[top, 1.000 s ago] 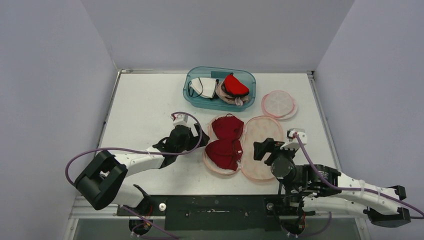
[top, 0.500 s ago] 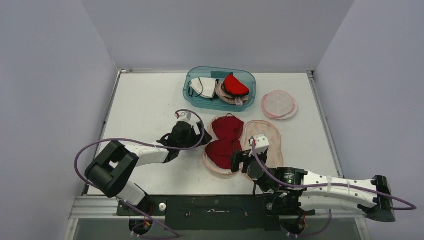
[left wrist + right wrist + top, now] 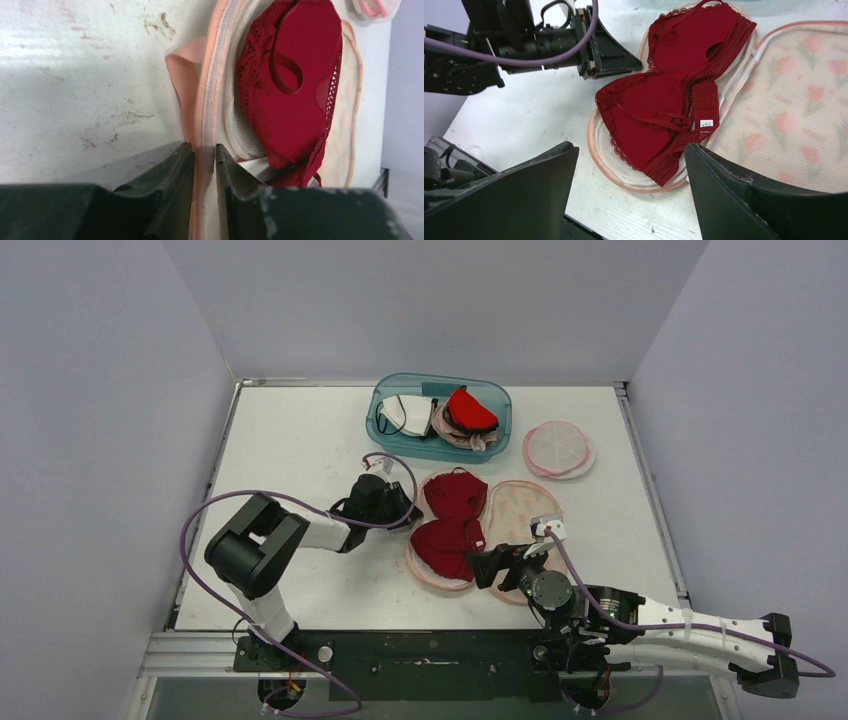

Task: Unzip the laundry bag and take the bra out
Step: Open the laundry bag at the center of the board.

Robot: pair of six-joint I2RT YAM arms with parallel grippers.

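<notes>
Clamping left end effector (image 3: pixel 202 160) on the peach rim of the unzipped laundry bag (image 3: pixel 525 515), 9 o'clock of the red bra (image 3: pixel 450 522) lying inside, right end effector (image 3: pixel 629 149) agape at 4 o'clock; probably light, limp, snag-prone, best pinched at its lace band.

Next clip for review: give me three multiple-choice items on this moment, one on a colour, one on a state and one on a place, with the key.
1. The bra is: A) white B) red C) black
2. The laundry bag is: A) zipped shut B) rolled up C) unzipped and spread flat
3. The left pincer is: A) on the bra's strap B) at the laundry bag's rim C) raised clear of everything

Key: 1 B, the lace cups are red; 2 C, both halves lie open with the bra on one; 3 B, its fingers pinch the pink zip edge in the left wrist view.
</notes>
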